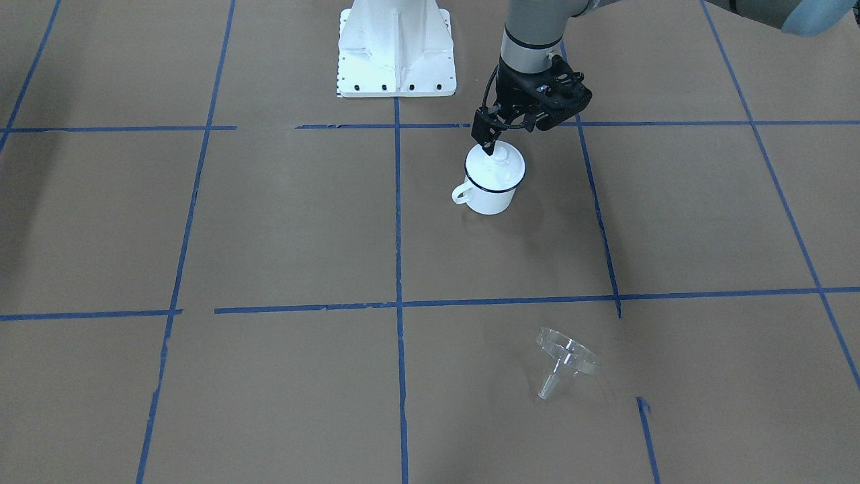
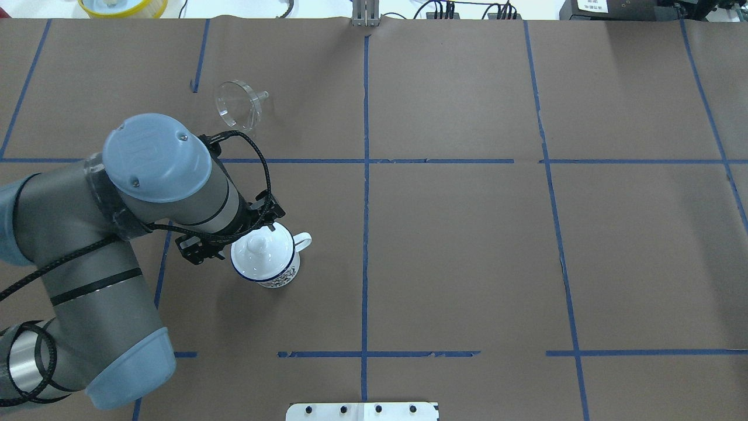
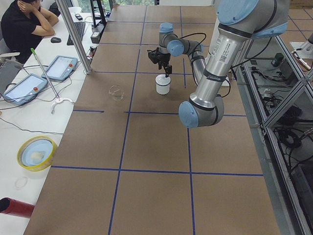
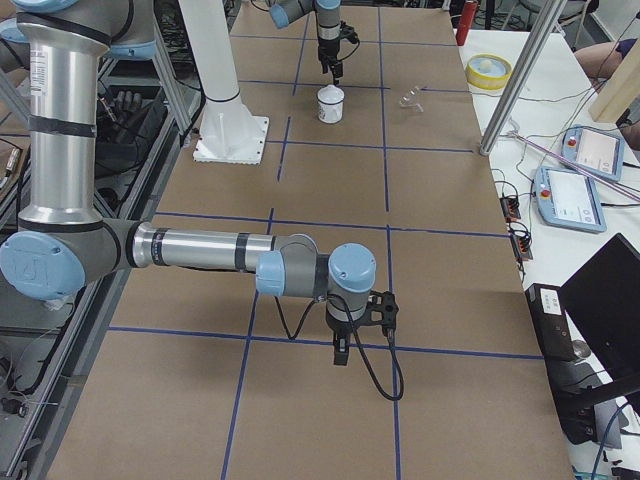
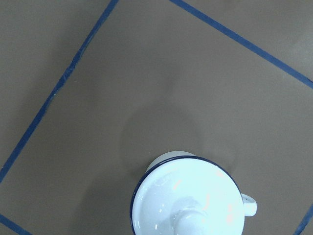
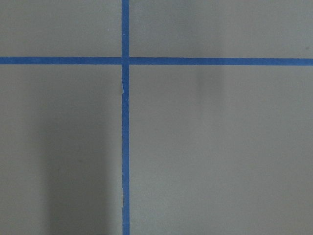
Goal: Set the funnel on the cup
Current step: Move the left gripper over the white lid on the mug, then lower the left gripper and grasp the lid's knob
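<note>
The cup [image 5: 168, 156] stands upright at the lower edge of the view. A white domed lid [image 5: 190, 193] sits within its dark blue rim, with the knob [image 5: 188, 223] cut off by the frame. The handle [image 5: 248, 204] projects to the right. Blue tape lines [image 5: 58, 88] cross the brown table [image 5: 161, 73].

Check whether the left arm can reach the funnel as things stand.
Probably yes. The funnel lies on its side on the table beyond the cup, with nothing between them. The left gripper is at the knob of the lid, so it must lift clear first.
</note>
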`<act>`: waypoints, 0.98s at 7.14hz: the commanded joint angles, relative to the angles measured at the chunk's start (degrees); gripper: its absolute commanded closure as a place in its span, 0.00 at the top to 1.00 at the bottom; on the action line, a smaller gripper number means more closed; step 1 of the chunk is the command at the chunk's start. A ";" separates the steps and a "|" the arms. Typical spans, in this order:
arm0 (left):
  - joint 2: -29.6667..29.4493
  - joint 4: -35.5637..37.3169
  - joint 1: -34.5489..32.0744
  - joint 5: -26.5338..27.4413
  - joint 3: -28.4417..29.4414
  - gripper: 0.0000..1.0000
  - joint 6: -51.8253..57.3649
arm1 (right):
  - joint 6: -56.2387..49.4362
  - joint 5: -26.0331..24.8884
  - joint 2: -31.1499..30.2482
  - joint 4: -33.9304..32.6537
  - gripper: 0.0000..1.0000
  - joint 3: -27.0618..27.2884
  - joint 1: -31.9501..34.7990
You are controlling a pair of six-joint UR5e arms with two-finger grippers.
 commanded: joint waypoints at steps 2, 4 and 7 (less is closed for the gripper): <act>-0.31 -2.60 0.16 0.06 2.58 0.89 -0.02 | 0.00 0.00 0.00 0.00 1.00 -0.09 0.00; -0.13 -3.91 0.25 -0.03 3.64 0.88 -0.02 | 0.00 0.00 0.00 0.00 1.00 0.00 0.00; -0.04 -4.36 0.34 -0.20 3.82 0.85 -0.11 | 0.00 0.00 0.00 0.00 1.00 -0.09 0.00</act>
